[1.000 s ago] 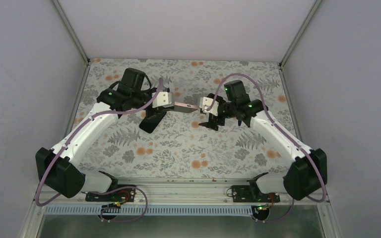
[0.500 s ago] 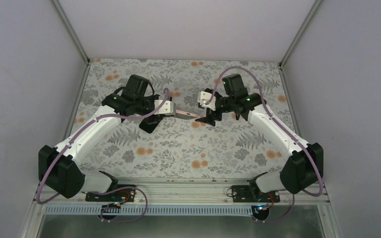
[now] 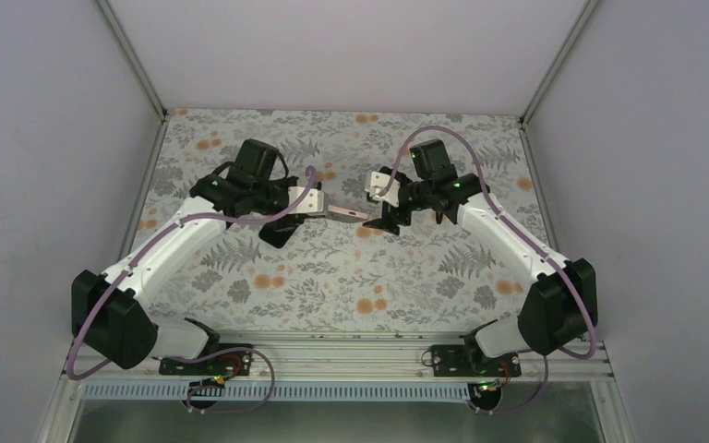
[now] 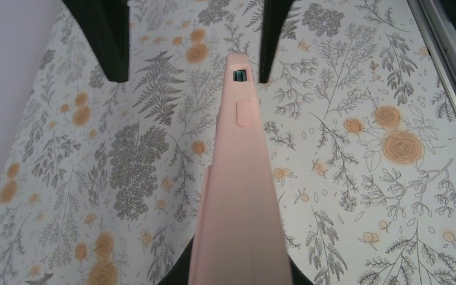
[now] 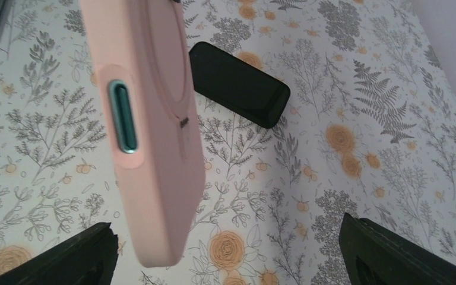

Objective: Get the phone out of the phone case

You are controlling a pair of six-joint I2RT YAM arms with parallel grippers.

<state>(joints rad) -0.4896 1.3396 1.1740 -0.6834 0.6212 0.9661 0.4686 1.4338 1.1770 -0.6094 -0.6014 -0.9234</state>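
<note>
From above, the left claw (image 3: 314, 205) grips the pink phone case (image 3: 343, 213) over the mid-tabletop (image 3: 332, 277), with the right claw (image 3: 386, 209) at its 3 o'clock end. In the left wrist view the case (image 4: 240, 196) points to 12 o'clock. In the right wrist view the claw gapes wide and the case (image 5: 148, 119) sits at 11 o'clock, untouched.

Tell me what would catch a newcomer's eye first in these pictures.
A pink phone case is held in mid-air, clamped at one end by the left gripper. The right gripper is wide open, with a finger on either side of the case's other end. Beneath them spreads a busy floral tablecloth.
</note>
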